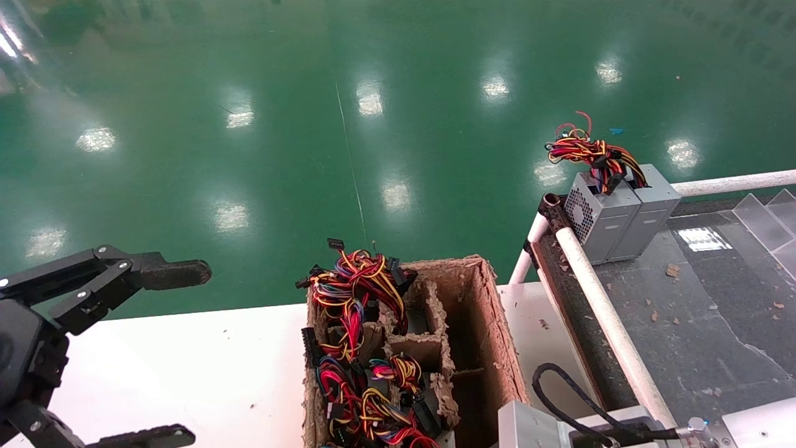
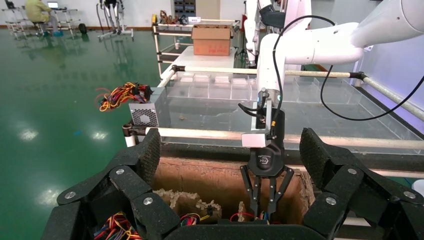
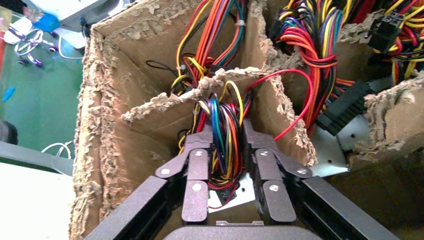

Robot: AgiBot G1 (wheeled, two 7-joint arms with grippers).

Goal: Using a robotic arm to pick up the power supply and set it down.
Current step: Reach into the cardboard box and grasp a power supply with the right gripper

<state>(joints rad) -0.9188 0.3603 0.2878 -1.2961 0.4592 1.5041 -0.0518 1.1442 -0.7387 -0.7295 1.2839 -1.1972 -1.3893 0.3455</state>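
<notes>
The torn cardboard box point(image 1: 491, 336) sits on my white table point(image 1: 205, 354), its cells stuffed with wires. My right gripper point(image 3: 227, 165) is down inside one cell, fingers closing on the wire bundle point(image 3: 223, 125) of a power supply point(image 3: 240, 192) there. My left gripper point(image 1: 155, 348) hangs spread wide, holding nothing, beside the box.

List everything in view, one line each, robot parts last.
Power supplies: two, grey, upright side by side at the dark surface's far corner.
Wire bundles: several, red-yellow-black, sticking out of the box; units below mostly hidden.
Cardboard box: one, brown, frayed dividers, on the table.
Table: one, white, under the box.
Rails: several, white pipes, edging the dark surface.
Left tool: black, open, over the table's left.
Right tool: black, inside a box compartment, closing on one wire bundle.
</notes>
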